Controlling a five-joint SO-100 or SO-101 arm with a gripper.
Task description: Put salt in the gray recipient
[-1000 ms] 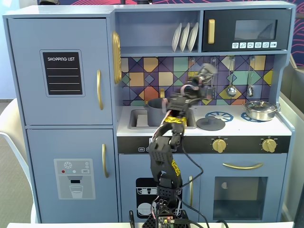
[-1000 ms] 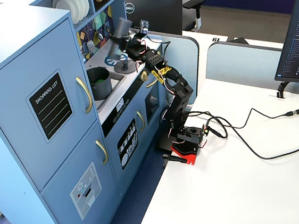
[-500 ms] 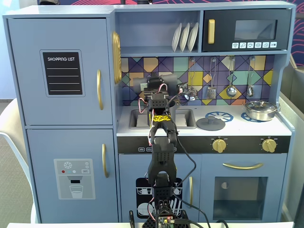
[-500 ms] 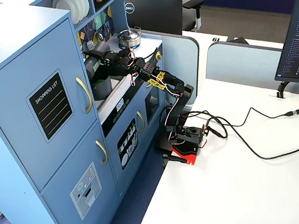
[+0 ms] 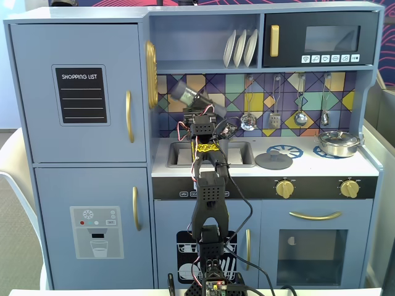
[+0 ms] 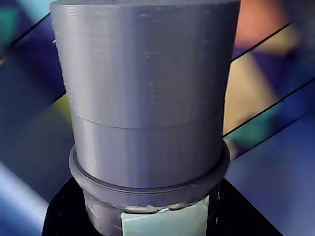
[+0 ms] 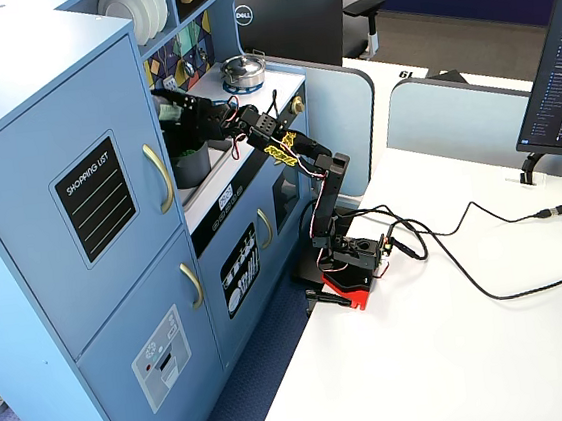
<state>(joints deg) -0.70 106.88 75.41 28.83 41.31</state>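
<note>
In a fixed view from the front we see the arm [image 5: 208, 203] rising from its base at the foot of a blue toy kitchen and reaching up over the sink [image 5: 179, 154]. The gripper [image 5: 199, 111] sits above the sink, in front of the patterned backsplash. It holds the salt [image 5: 187, 94] clamped between its jaws. The shaker is tilted, with its cap pointing down and to the right in this view.

In the wrist view the salt [image 6: 147, 113] fills most of the frame: we see the gray cap, a raised ring below it, and a strip of pale label at the bottom edge.

In the other fixed view, from the side, the gripper [image 7: 182, 110] extends over the counter directly above the gray recipient [image 7: 192, 166], which stands in the sink recess. The shaker itself is hard to separate from the dark gripper here. We cannot tell whether the shaker touches the pot.

On the stovetop to the right in the front view we note a flat knobbed lid [image 5: 273, 161] and a shiny steel pan [image 5: 338, 143], both well apart from the gripper.
</note>
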